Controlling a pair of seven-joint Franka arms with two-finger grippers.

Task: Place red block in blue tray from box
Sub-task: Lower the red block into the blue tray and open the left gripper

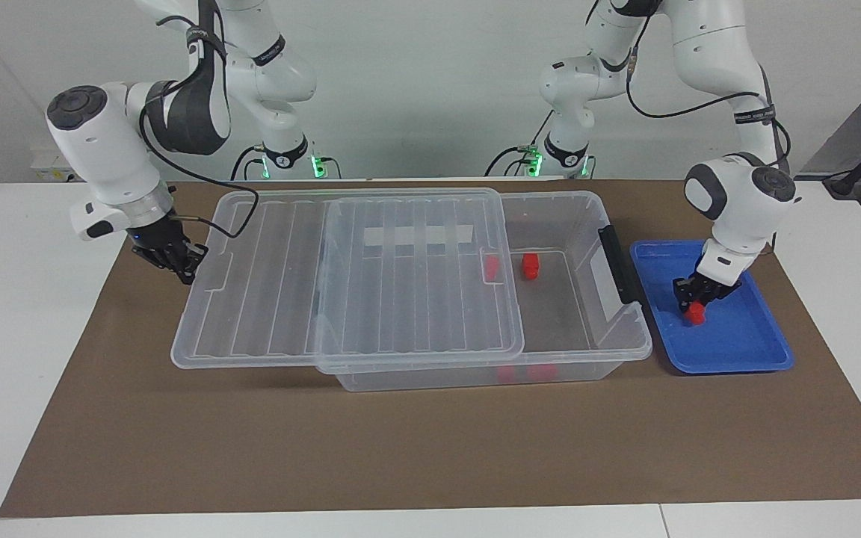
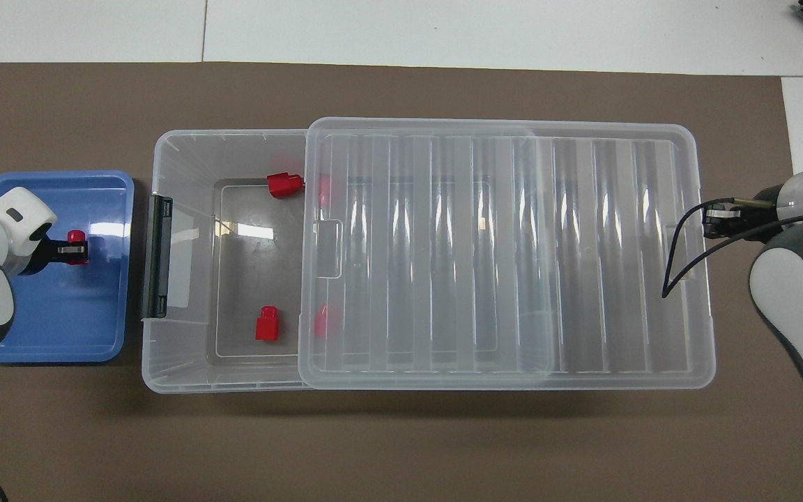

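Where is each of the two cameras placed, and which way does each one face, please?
Facing view: high across the table, facing the robots; both arms show whole.
Overhead view: high above the robots' end, looking steeply down; only wrists and each end effector show.
Shared: blue tray, box, lid, held red block.

The box (image 2: pixel 185 265) is open from above only at its 9 o'clock end in the overhead view, by the black clip handle (image 2: pixel 158 256). The ribbed lid (image 2: pixel 499 251) roofs everything toward 3 o'clock. Two red blocks (image 2: pixel 266 323) (image 2: pixel 284 185) stand on the exposed floor at 6 and 12 o'clock, with bare floor between them.
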